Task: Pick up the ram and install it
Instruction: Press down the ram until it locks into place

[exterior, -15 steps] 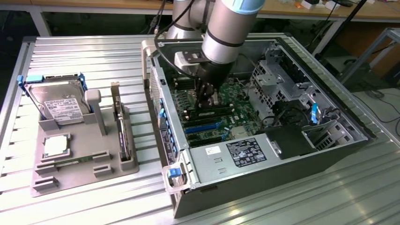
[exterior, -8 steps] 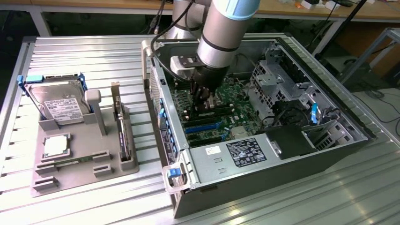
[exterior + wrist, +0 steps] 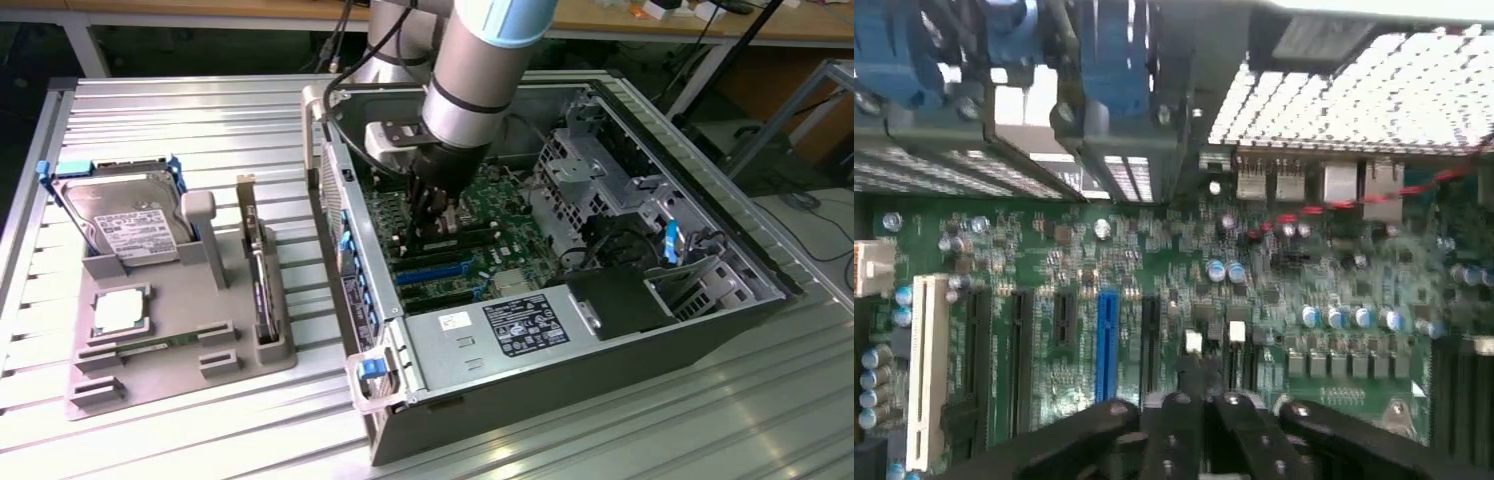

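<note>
Reaching down into the open computer case (image 3: 747, 290), the gripper (image 3: 438, 212) hung close above the motherboard (image 3: 1184, 290), fingers drawn narrow; whether they pinched the ram, I could not tell.

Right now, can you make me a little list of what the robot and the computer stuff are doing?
Gripper: down inside the open computer case, just above the motherboard
Ram: cannot tell if the gripper holds it
Motherboard slots: a blue slot and a white slot seen from the wrist view
Holder tray: on the table at the exterior view's left
Hard drive: standing in the holder tray
Expansion card: upright on the holder tray
</note>
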Motion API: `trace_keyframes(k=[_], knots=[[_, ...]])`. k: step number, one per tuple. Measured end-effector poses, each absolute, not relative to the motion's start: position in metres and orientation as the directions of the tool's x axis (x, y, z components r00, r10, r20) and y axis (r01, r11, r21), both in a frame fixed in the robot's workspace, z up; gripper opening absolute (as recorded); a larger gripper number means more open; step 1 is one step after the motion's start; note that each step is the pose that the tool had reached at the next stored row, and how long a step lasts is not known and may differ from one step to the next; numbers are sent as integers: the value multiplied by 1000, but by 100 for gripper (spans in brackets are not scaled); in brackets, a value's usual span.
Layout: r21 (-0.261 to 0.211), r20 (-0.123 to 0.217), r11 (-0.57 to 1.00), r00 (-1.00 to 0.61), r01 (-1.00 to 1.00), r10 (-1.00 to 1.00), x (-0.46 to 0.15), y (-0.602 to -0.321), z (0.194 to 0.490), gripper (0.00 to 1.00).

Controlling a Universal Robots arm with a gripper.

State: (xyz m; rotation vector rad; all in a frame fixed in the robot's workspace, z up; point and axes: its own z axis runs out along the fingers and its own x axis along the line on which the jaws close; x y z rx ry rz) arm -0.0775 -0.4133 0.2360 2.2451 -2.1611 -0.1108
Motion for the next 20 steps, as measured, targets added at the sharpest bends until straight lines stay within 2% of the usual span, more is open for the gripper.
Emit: trace_keyframes(k=[6,20], knots=[[67,-31,-38,36,-997,-999,-53,-414,273,10],[66,-43,-39,36,-997,-998,7,-416,287,10]])
